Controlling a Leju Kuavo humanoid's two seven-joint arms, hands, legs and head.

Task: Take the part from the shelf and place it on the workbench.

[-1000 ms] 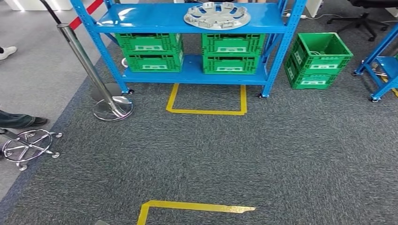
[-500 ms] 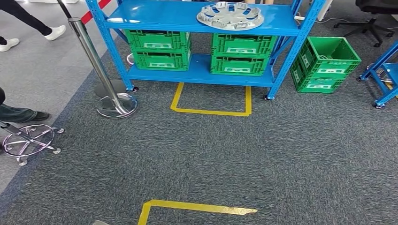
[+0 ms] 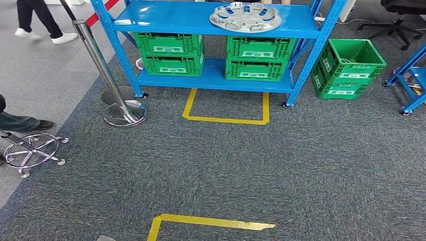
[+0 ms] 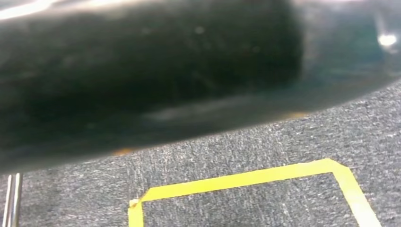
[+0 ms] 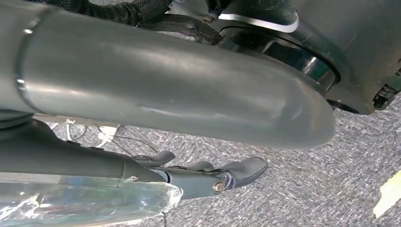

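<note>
The part, a silver wheel cover, lies flat on the top board of the blue shelf, towards its right end, some way ahead of me. My right hand hangs over the grey carpet with its dark fingers stretched out and nothing in them, the thick grey thumb above them. In the left wrist view my left hand is a dark blur close to the lens, and how its fingers lie is hidden. Below it runs yellow floor tape.
Green crates fill the lower shelf and two stacked crates stand on the floor to its right. A chrome post stands left, near a chair base and a seated person's foot. Another person walks at far left. Yellow tape marks a square before the shelf.
The camera has shifted a little, so the shelf sits slightly further right in the picture. The walking person at far left has stepped to the right.
</note>
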